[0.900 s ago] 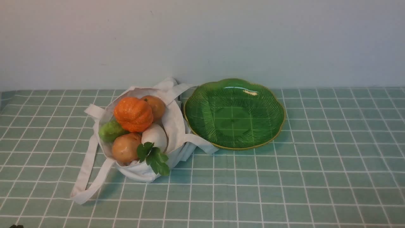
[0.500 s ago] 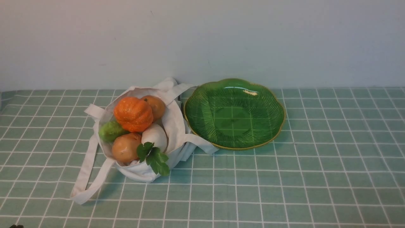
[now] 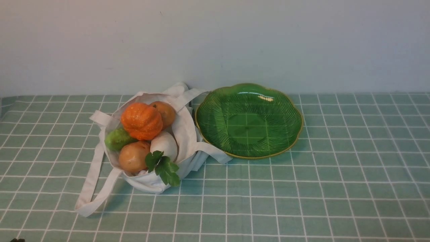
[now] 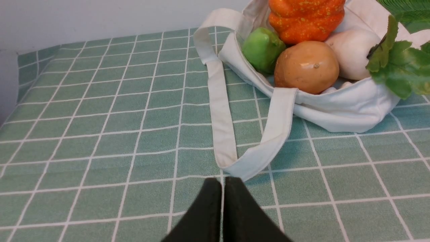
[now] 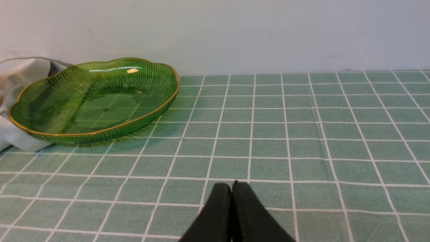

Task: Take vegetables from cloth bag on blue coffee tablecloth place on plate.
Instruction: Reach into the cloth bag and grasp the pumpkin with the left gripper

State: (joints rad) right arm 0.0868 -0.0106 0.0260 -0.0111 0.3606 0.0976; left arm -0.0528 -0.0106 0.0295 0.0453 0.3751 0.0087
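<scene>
The off-white cloth bag (image 3: pixel 188 134) lies open on the teal grid tablecloth (image 3: pixel 302 188), left of the green plate (image 3: pixel 289 116). In the bag sit an orange pumpkin (image 3: pixel 141 121), a tan potato (image 3: pixel 133 156), a second potato (image 3: pixel 166 112), a green cucumber (image 3: pixel 117 139), a white egg-shaped piece (image 3: pixel 164 144) and a leafy sprig (image 3: pixel 164 168). The plate holds nothing. My left gripper (image 4: pixel 222 181) is shut and empty, just short of the bag's strap loop (image 4: pixel 248 161). My right gripper (image 5: pixel 231 185) is shut and empty over bare cloth, nearer than the plate (image 5: pixel 30 129). Only the tip of my left gripper shows in the front view.
A plain pale wall (image 3: pixel 215 43) stands right behind the bag and plate. The bag's straps (image 3: pixel 90 188) trail toward the front left. The tablecloth's left edge (image 4: pixel 13 87) drops off beside the wall.
</scene>
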